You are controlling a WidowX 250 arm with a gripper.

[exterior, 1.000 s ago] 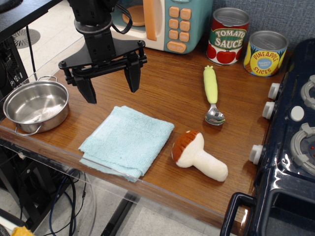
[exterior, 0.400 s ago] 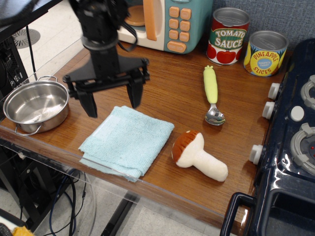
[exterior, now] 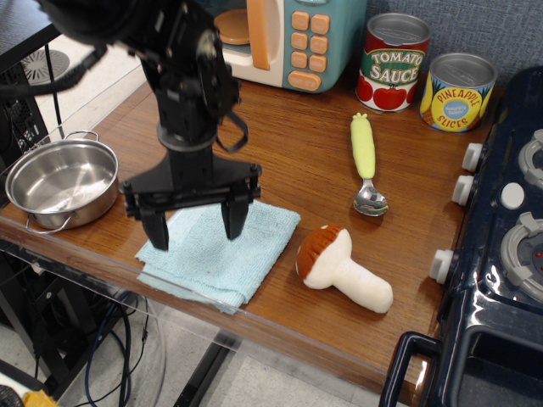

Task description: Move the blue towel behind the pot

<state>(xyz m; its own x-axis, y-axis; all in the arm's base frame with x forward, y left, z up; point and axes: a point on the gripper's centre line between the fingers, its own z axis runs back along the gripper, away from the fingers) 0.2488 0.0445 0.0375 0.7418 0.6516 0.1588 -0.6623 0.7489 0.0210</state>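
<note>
The blue towel [exterior: 222,259] lies folded and flat near the front edge of the wooden counter [exterior: 297,161]. The steel pot [exterior: 61,182] sits empty at the front left corner, left of the towel. My gripper [exterior: 195,227] is open, its two black fingers pointing down over the towel's left and middle part, with the tips at or just above the cloth. The arm hides the towel's back left part. I cannot tell whether the fingertips touch the cloth.
A plush mushroom [exterior: 342,268] lies right of the towel. A spoon with a green handle [exterior: 366,161] lies behind it. A tomato sauce can [exterior: 392,61], a pineapple can [exterior: 457,90] and a toy microwave [exterior: 284,38] stand at the back. A toy stove [exterior: 501,246] fills the right.
My gripper has moved forward and down from behind the towel to right over it, staying open. The towel and pot have not moved.
</note>
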